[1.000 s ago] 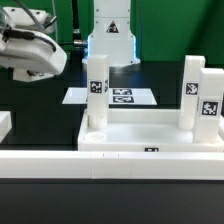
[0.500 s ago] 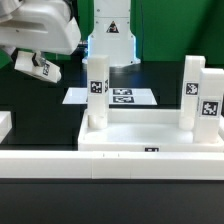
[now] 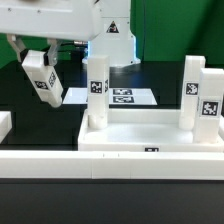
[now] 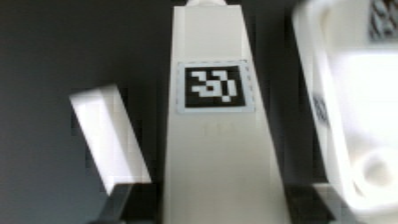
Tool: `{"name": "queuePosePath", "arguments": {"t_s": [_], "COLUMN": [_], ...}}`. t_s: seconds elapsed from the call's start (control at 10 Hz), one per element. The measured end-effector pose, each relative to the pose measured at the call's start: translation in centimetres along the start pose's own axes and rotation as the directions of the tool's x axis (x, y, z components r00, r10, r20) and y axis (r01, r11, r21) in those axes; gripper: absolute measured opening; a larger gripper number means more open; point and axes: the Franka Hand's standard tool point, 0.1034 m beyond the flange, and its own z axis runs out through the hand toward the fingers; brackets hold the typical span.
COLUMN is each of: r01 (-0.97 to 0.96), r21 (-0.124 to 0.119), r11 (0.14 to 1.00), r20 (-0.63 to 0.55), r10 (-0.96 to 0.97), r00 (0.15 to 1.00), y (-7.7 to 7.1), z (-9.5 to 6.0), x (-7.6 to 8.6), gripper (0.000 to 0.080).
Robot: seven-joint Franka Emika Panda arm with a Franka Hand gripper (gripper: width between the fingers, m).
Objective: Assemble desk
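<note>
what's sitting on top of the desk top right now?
Three legs stand upright in the desk top: one toward the exterior view's left, two at its right. A fourth leg hangs in the claw, off the panel. The near left corner is empty.

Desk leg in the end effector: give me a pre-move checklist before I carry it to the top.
1. Leg held in end effector: ok, fingers close on it in the wrist view.
2. Leg clear of the table: ok, it hangs in the air.
3. Leg upright: not ok, tilted in the exterior view.
4. Desk top lying rim up: ok.
5. Legs already standing: ok, one at the exterior view's left, two at its right.
6. Free socket for this leg: ok, at the near left corner.
</note>
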Motion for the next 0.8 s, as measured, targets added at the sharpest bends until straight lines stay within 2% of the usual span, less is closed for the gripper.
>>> {"name": "queuePosePath", "arguments": {"t_s": [0.1, 0.3, 0.4, 0.6, 0.8], "r01": [0.03, 0.031, 0.027, 0.045, 0.067], "r21": [-0.009, -0.029, -0.032, -0.009, 0.004], "r11": [0.999, 0.999, 0.999, 0.999, 0.998], "r20": [-0.059, -0.179, -0.229, -0.244, -0.245], "r10": [-0.031, -0.035, -0.033, -0.046, -0.064], "r00": [0.998, 0.983, 0.973, 0.969, 0.967], "y": [-1.2, -0.8, -1.2, -3.9, -5.6], "z": [-0.3, 0.0, -0.1, -1.6, -2.6], "x": [0.1, 0.6, 0.6, 1.3, 2.1], "gripper": [0.0291, 0.0291, 0.0291, 0.0291, 0.0291]}}
